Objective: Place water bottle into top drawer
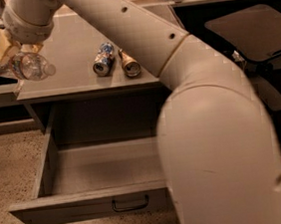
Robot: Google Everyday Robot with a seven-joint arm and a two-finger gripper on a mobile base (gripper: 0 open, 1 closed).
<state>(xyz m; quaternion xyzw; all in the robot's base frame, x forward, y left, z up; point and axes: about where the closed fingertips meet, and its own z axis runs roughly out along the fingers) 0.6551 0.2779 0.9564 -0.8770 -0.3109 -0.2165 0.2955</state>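
Observation:
My gripper (11, 50) is at the upper left, past the table's left front corner, and is shut on the water bottle (23, 66). The bottle is clear crinkled plastic, held roughly level in the air with its pale cap pointing right. The top drawer (90, 204) stands pulled open below the table, grey and shallow, with a small dark loop handle on its front. Its inside looks bare. The bottle hangs above and left of the drawer's left side. My arm crosses the view from upper left to lower right and hides the drawer's right part.
A blue-silver can (103, 59) and a gold-brown can (130, 63) lie on the grey table (68, 41). A dark office chair (252, 27) stands at the right. Cluttered shelves run along the back. Speckled floor lies at the lower left.

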